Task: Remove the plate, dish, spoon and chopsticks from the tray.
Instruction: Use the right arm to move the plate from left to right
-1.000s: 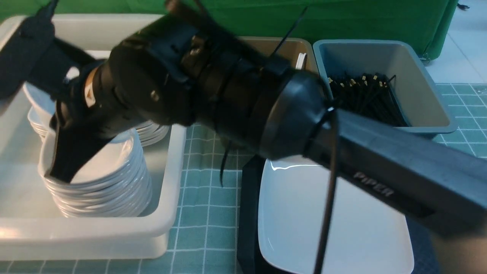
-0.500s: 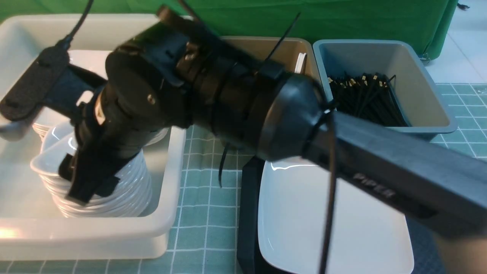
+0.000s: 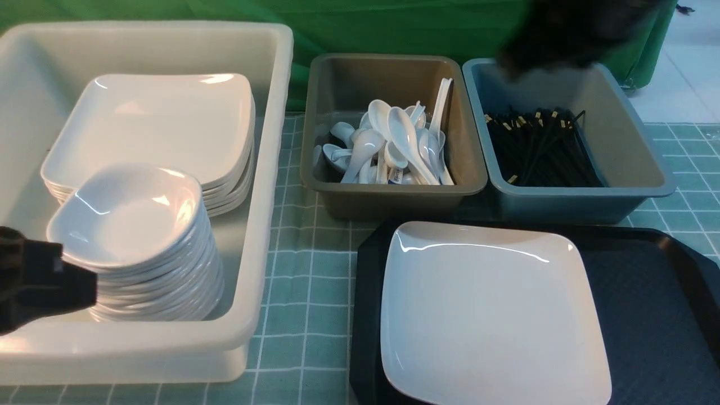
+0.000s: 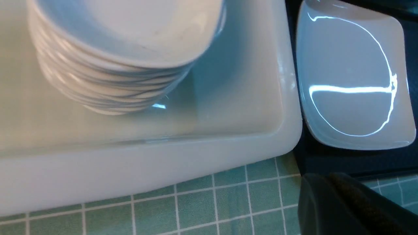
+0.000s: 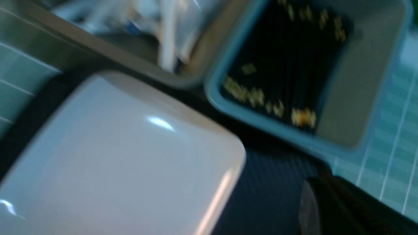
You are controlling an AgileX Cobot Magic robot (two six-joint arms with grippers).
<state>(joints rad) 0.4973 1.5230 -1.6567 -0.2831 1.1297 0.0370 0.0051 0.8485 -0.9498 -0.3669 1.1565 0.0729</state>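
Arm has mostly left my front view, which alone shows stacked plates [image 3: 152, 124] behind the dishes [image 3: 129, 219] in the white tub [image 3: 264, 169]. The plate [image 3: 489, 315] sits on the tray [image 3: 647, 315]. The left claw [image 3: 39, 284] and right claw [image 5: 343, 209] are shut.

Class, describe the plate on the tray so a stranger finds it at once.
Find the black tray at the near right. On its left part lies the plate, large, square, white. Unlike the stacked plates in the white tub, it lies alone.
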